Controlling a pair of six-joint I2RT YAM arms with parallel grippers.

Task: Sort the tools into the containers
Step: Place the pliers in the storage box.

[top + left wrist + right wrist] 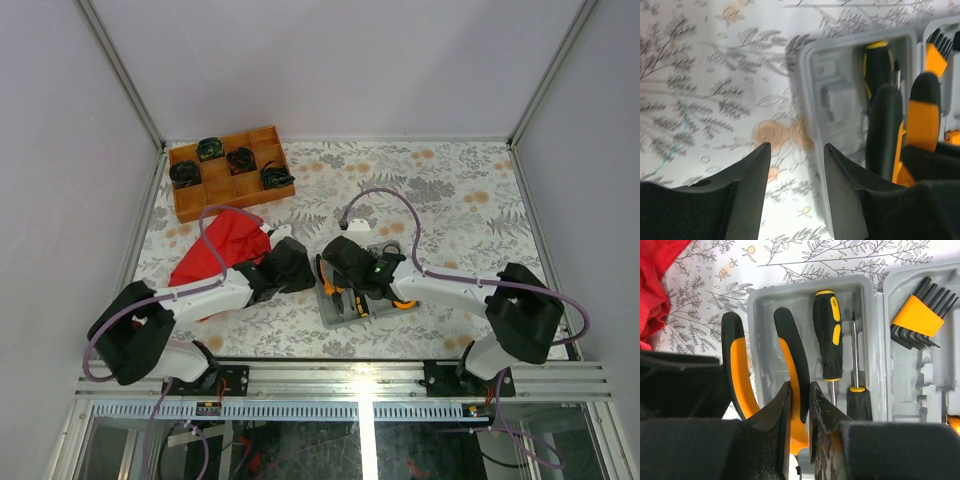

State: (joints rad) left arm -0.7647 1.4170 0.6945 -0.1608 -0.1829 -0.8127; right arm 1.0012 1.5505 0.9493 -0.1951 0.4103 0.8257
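The grey tool case (pixel 345 312) lies open between the two arms. My right gripper (pixel 800 390) is shut on one orange-and-black handle of the pliers (pixel 792 347), which hang over the case's left half (pixel 760 305). The other handle (pixel 735 365) sticks out past the case wall. Two screwdrivers (pixel 827 335) (pixel 856 395) lie in recesses beside them. My left gripper (pixel 796 150) is open, low over the tablecloth at the case's left wall (pixel 807 100), which runs close along its right finger. An orange tape measure (pixel 405 303) sits at the case's right.
An orange holder of black hex keys (pixel 917 315) rests in the case's other half. A red cloth (pixel 225 250) lies left of the case, under the left arm. At the back left stands a wooden tray (pixel 230 185) with black coiled bundles.
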